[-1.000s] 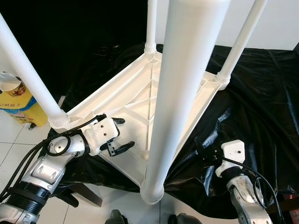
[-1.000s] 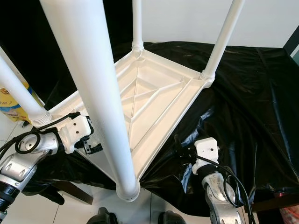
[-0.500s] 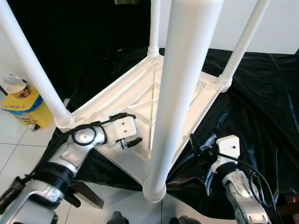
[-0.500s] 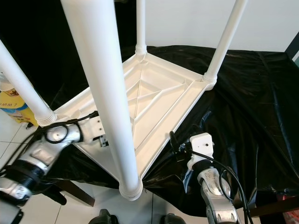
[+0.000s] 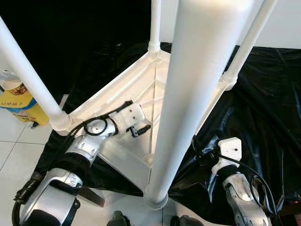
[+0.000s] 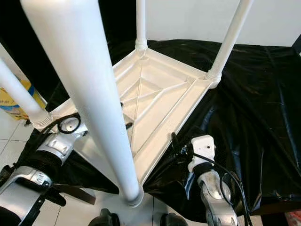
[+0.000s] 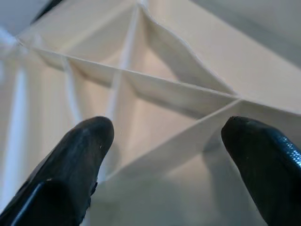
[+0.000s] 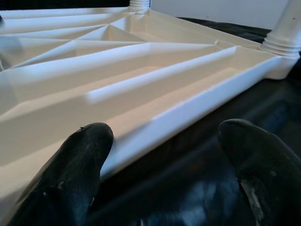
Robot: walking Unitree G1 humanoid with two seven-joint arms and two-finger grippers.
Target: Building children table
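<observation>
Four white legs stand up from the children's table [image 6: 162, 101], which lies upside down on a black plastic sheet [image 6: 254, 103], its ribbed underside facing up at me. One leg, the near leg [image 5: 190, 94], rises close before my head camera; a second, the left leg [image 5: 28, 77], stands at the left corner, and two more stand at the far corners.

My left gripper [image 5: 140, 129] reaches in over the underside, just beside the near leg, fingers apart and clamped on nothing; in the left wrist view the two black fingertips [image 7: 84, 141] hang over the crossing ribs [image 7: 178, 94] of the underside.

My right gripper [image 6: 175, 143] sits low by the table's right-hand edge, over the black sheet, fingers likewise spread with nothing between them. In the right wrist view one fingertip [image 8: 84, 150] lies in front of the table's rim [image 8: 188, 117], the other over the sheet.

A yellow box [image 5: 21, 106] with a cup [image 5: 11, 85] on it stands on the tiled floor [image 5: 14, 141] to the left, well apart from the table.
</observation>
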